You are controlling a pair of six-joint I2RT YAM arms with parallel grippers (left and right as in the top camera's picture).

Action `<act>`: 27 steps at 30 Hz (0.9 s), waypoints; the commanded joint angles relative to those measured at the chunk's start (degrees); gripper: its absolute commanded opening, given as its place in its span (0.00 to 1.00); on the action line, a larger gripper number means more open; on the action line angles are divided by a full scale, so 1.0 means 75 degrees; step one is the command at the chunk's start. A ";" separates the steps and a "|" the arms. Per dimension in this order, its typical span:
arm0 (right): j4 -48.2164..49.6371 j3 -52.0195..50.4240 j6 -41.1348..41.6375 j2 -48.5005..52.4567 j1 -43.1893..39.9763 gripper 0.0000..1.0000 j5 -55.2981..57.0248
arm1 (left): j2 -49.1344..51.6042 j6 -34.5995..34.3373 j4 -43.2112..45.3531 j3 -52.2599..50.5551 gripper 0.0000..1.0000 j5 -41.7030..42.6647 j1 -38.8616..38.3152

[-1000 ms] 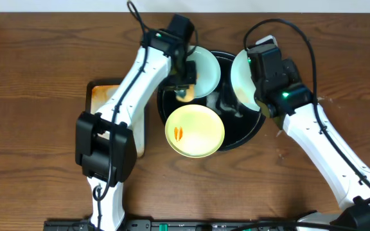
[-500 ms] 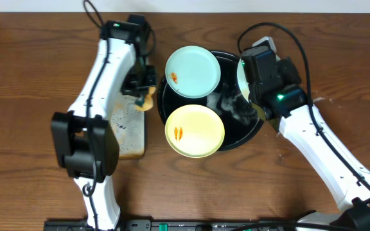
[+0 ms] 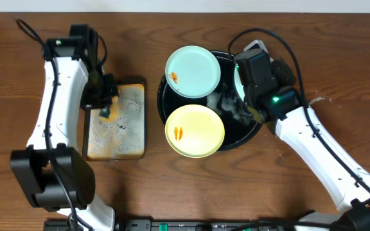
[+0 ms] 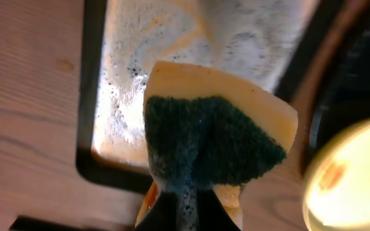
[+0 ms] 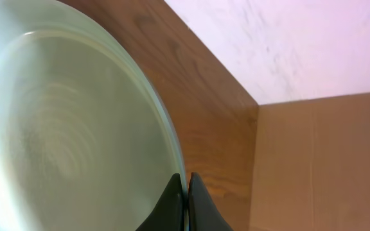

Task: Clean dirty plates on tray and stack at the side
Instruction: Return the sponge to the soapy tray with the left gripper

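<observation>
Since a second ago our left gripper (image 3: 104,106) has gone to the left side of the wooden table (image 3: 236,192), clenching the sponge (image 4: 214,138) over the stained metal tray (image 3: 130,135). Right of centre, the glossy black tray (image 3: 239,133) carries a smeared mint plate (image 3: 193,70) and yellow plate (image 3: 194,131); our right gripper (image 5: 186,186) pinches the rim of another mint plate (image 5: 56,147).

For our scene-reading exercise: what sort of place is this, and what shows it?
Probably a robot test bench staged for dishwashing: wooden table, sponge in the left claw, smeared plates on a black tray.
</observation>
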 commanded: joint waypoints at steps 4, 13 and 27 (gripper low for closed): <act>0.0003 -0.0017 -0.0245 -0.0015 0.0265 0.01 0.0676 | 0.0070 0.0169 0.1116 -0.1510 0.08 -0.0035 0.0052; 0.0047 -0.0017 -0.0175 -0.0015 0.0268 0.01 0.0924 | 0.0070 0.0306 0.1329 -0.1786 0.08 -0.0067 0.0058; 0.0105 -0.0017 -0.0187 -0.0015 0.0265 0.01 0.0930 | 0.0070 0.0306 0.1323 -0.1786 0.08 -0.0067 0.0058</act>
